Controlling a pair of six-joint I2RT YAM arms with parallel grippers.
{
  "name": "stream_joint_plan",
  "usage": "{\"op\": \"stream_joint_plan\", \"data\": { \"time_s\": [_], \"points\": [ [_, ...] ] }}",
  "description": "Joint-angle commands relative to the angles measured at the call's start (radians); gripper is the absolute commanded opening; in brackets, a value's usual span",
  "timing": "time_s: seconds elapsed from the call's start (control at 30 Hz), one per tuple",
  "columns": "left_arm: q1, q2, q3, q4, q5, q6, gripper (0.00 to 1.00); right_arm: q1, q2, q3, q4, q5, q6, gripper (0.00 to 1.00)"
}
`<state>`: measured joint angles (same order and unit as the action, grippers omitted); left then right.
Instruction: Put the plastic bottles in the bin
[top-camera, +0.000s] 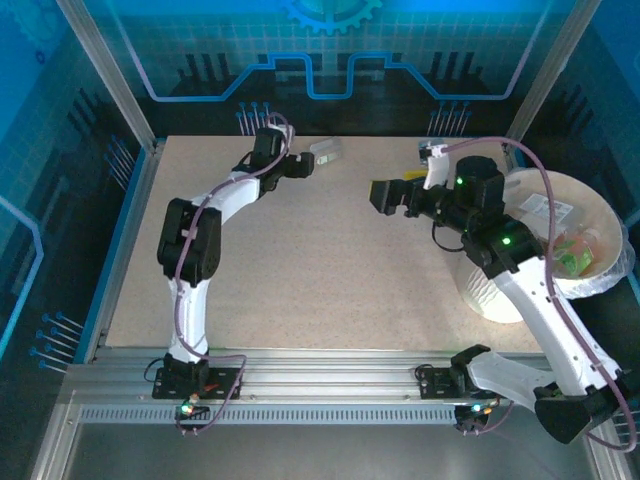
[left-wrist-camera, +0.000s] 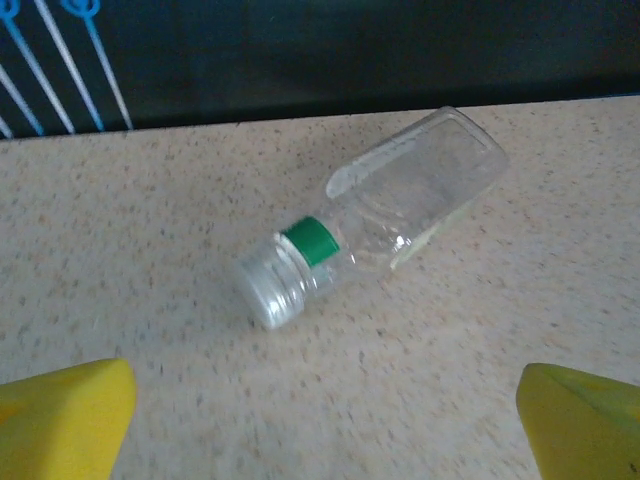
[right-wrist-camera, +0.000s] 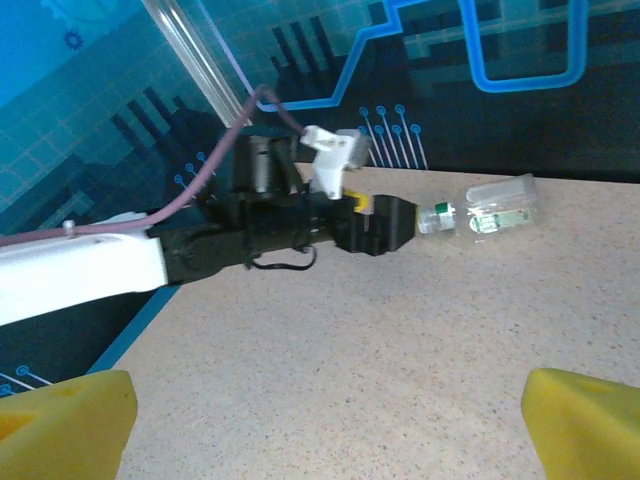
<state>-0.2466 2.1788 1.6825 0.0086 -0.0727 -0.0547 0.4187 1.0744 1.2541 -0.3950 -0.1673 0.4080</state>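
A clear plastic bottle (left-wrist-camera: 400, 200) with a green neck band lies on its side near the table's back edge, also seen as a bottle (top-camera: 327, 152) from above and as a bottle (right-wrist-camera: 482, 206) from the right wrist. My left gripper (top-camera: 305, 163) is just short of its cap end, open, with yellow fingertips (left-wrist-camera: 62, 418) wide apart and nothing between them. My right gripper (top-camera: 385, 195) hovers open over mid-table, pointing left, its fingertips (right-wrist-camera: 582, 425) spread. The white bin (top-camera: 528, 182) stands at the right, under the right arm, with several bottles (top-camera: 575, 250) inside.
A dark back wall with blue lines runs right behind the bottle. Aluminium frame posts (top-camera: 110, 70) stand at the back corners. The left arm (right-wrist-camera: 270, 235) stretches across the right wrist view. Open speckled tabletop (top-camera: 330, 280) lies between the arms.
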Motion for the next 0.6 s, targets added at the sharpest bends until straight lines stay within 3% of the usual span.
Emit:
{"op": "stream_joint_plan", "data": {
  "time_s": [0.0, 0.13, 0.3, 0.57],
  "points": [
    [0.028, 0.093, 0.130, -0.060, 0.042, 0.134, 0.99, 0.036, 0.023, 0.000, 0.077, 0.059, 0.009, 1.00],
    [0.045, 0.201, 0.304, -0.209, 0.086, 0.211, 0.99, 0.044, 0.040, 0.008, 0.077, 0.083, 0.013, 1.00],
    [0.065, 0.335, 0.529, -0.390, 0.251, 0.297, 0.99, 0.045, 0.038, 0.008, 0.066, 0.127, -0.001, 1.00],
    [0.084, 0.511, 0.807, -0.536, 0.329, 0.411, 0.99, 0.045, 0.040, 0.024, 0.045, 0.179, -0.034, 1.00]
  ]
}}
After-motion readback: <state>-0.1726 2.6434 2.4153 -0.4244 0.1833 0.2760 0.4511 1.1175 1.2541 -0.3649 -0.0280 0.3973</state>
